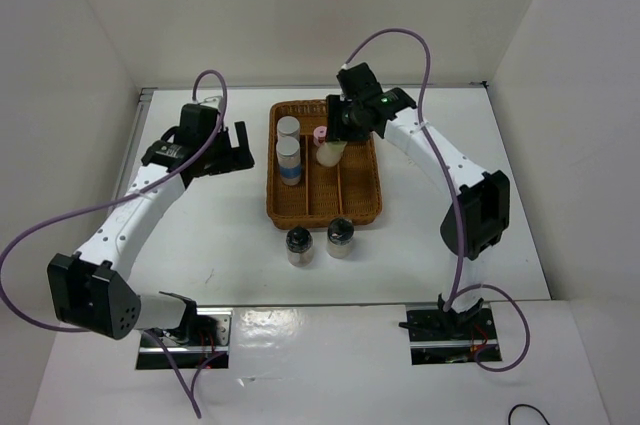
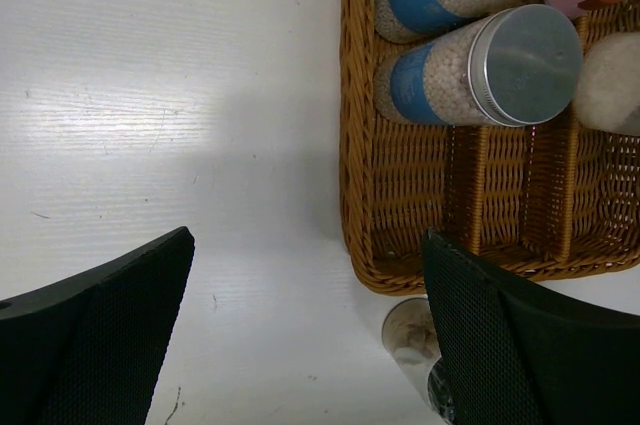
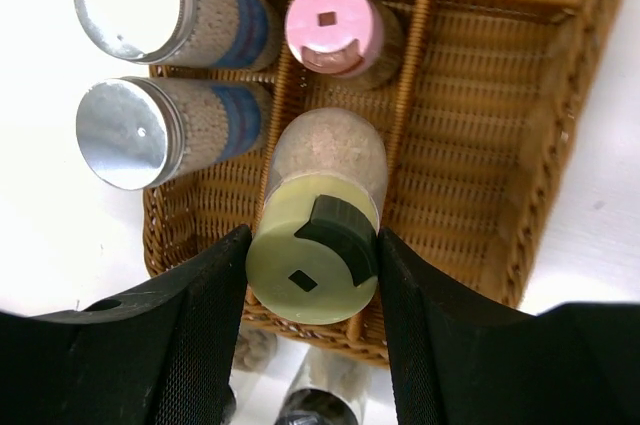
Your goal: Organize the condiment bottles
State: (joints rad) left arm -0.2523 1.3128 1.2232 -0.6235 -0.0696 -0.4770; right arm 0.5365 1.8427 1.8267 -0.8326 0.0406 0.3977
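My right gripper (image 1: 338, 135) is shut on the cream yellow-capped bottle (image 3: 312, 260), holding it by the cap over the middle compartment of the wicker tray (image 1: 352, 185), just in front of the pink-capped bottle (image 3: 323, 13). The cream bottle (image 1: 330, 153) leans a little. Two white bottles with silver tops and blue bands (image 1: 289, 128) (image 1: 289, 157) stand in the left compartment. Two clear black-capped bottles (image 1: 299, 245) (image 1: 340, 238) stand on the table in front of the tray. My left gripper (image 1: 235, 150) is open and empty, left of the tray.
The tray's right compartment (image 3: 480, 145) holds nothing. In the left wrist view the tray's near left corner (image 2: 380, 265) and one clear bottle (image 2: 412, 330) lie close to my right-hand finger (image 2: 520, 345). White walls enclose the table.
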